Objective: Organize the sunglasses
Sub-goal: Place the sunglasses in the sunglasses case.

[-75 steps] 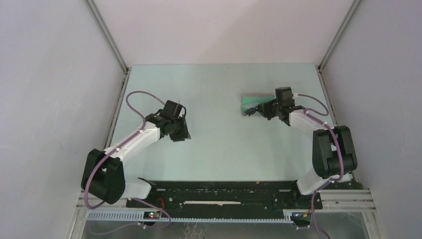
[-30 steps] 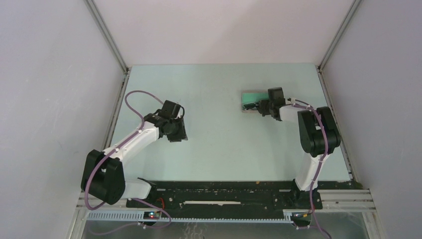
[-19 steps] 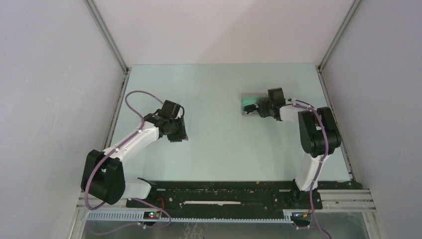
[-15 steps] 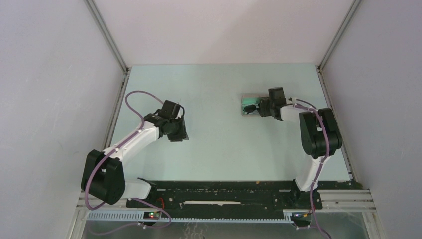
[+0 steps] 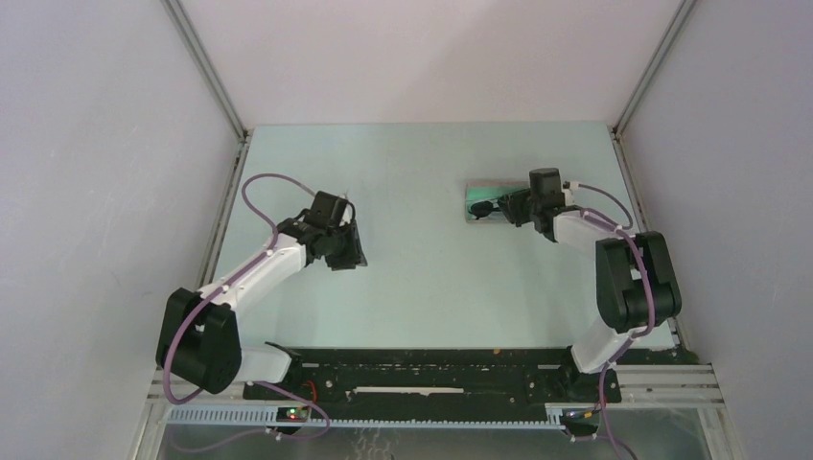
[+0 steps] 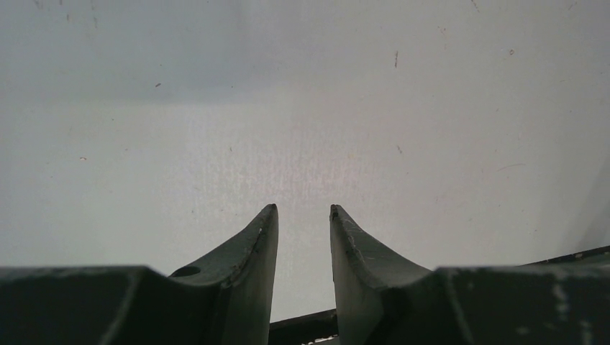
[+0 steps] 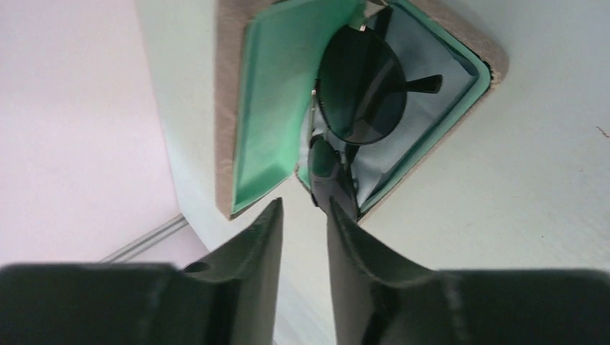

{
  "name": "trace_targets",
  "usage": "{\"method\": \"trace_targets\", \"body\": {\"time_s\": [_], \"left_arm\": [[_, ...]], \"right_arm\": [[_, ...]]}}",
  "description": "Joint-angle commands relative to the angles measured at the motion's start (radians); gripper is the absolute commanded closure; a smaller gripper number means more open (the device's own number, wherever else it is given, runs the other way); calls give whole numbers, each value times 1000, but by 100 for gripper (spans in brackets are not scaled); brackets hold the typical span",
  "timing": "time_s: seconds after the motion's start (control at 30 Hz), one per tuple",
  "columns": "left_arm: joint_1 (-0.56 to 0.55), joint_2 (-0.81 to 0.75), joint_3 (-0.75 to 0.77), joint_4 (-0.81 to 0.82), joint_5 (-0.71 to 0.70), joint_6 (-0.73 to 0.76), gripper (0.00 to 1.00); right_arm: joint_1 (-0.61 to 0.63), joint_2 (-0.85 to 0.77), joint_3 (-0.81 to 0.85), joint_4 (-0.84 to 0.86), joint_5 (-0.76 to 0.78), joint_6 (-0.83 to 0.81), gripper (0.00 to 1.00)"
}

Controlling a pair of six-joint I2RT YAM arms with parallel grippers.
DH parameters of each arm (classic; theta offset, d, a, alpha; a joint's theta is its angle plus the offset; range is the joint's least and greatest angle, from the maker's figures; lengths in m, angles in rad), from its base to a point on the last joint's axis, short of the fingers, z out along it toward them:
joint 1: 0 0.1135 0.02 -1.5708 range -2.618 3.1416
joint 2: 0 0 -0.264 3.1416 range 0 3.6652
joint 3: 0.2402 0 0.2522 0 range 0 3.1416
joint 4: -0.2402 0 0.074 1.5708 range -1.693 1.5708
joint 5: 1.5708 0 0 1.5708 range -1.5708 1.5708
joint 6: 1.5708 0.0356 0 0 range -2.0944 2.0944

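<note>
Sunglasses [image 7: 360, 86] inside open green-lined case [image 7: 266, 108] (right pincer [image 7: 304, 205] just beside, empty)

The sunglasses [image 7: 361, 86] look glossy, the case [image 7: 267, 100] lining smooth.

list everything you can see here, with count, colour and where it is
thin black wire-frame sunglasses with dark oval lenses: one, black, lying inside the open case
grey oblong case with green lining: one, grey outside and green inside, open on the table's far right
light blue cloth: one, light blue, in the case under the sunglasses
pale green table: one, pale green, beneath everything
left gripper: one, black, open and empty, over bare table on the left
right gripper: one, black, open and empty, at the case's near edge
</note>
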Motion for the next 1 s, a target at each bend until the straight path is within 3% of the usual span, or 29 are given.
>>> {"method": "trace_targets", "body": {"time_s": [0.0, 0.13, 0.23, 0.53, 0.97], "left_arm": [[6, -10, 20, 32, 29, -1, 62], [6, -6, 16, 45, 41, -8, 62], [4, 6, 16, 54, 49, -13, 62], [1, 1, 26, 45, 43, -16, 63], [-2, 2, 20, 47, 43, -22, 63]], "right_arm": [[-31, -93, -1, -5, -13, -158, 71], [-68, -98, -1, -38, -65, -274, 92], [-76, -85, -1, -54, -74, -337, 98], [-109, 35, 88, -55, -160, -384, 99], [-31, 112, 112, -40, -187, -384, 100]]}}
